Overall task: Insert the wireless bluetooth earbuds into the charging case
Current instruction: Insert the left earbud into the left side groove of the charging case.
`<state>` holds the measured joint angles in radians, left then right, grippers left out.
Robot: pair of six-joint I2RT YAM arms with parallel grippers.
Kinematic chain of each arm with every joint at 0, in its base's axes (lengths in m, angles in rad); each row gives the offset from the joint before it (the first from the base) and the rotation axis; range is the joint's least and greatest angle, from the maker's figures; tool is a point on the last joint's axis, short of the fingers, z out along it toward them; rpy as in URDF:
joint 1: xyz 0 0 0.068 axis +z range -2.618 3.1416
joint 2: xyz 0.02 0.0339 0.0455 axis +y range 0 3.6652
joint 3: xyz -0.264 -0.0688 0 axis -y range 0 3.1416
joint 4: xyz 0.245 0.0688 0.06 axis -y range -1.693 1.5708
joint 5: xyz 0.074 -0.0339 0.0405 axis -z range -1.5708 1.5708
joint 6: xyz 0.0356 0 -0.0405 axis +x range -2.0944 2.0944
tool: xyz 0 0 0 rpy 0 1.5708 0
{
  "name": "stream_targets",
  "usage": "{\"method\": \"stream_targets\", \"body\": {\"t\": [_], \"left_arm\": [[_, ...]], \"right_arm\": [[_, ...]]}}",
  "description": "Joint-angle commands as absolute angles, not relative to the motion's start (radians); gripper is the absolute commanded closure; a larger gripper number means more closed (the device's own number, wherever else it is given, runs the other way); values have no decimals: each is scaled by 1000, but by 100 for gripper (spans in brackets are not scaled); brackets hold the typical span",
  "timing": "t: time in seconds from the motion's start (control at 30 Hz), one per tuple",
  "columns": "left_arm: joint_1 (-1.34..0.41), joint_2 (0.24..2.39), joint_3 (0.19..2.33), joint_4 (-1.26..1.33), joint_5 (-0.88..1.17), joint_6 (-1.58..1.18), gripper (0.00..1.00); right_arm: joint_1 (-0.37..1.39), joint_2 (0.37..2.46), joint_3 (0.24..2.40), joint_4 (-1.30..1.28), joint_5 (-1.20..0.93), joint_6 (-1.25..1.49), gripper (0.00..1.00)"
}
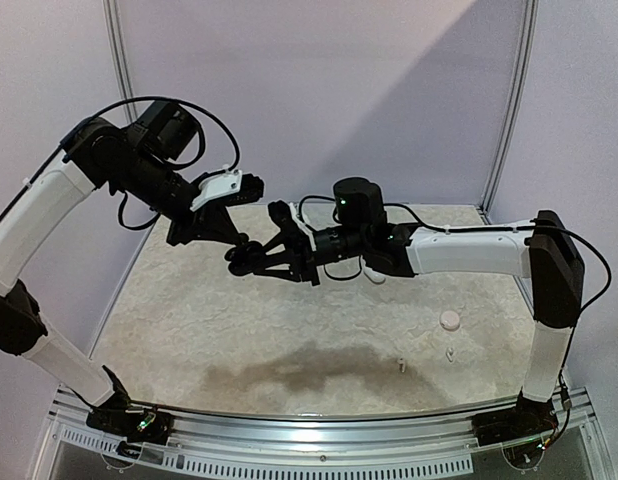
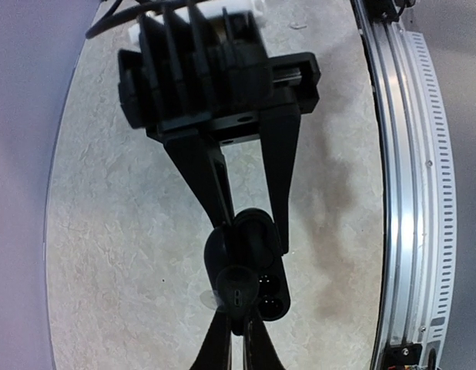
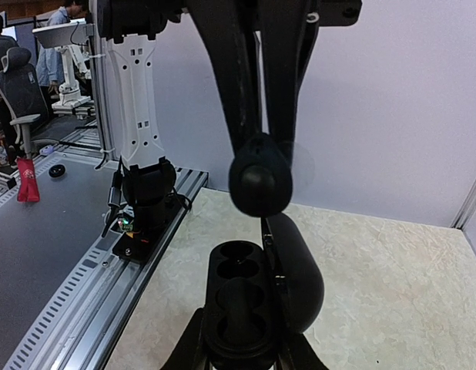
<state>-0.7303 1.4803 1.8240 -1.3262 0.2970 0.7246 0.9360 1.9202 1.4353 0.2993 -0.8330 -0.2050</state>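
While left fingers point(image 3: 235, 92) pinch it, the earbud point(image 3: 259, 181) looks black, round.

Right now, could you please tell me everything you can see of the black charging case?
The black pebble-shaped charging case looks like glossy plastic. It is open, with its domed lid folded to one side on a hinge, showing round wells with small metallic contacts inside. It hangs in mid-air above the beige table, clamped in the right gripper. The left gripper holds a black roundish earbud just over the wells; whether it touches the case I cannot tell.
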Motion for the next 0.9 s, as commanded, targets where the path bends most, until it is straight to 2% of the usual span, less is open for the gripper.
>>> {"method": "stream_targets", "body": {"t": [0.0, 0.2, 0.87], "left_arm": [[-742, 1456, 1790, -1770, 262, 768, 100], [-742, 1429, 1720, -1769, 266, 764, 100], [-748, 1457, 1697, -1733, 263, 717, 100]], "right_arm": [[943, 1901, 1464, 284, -830, -224, 100], [943, 1900, 1462, 285, -825, -228, 100], [951, 1906, 1466, 315, -828, -223, 100]]}}
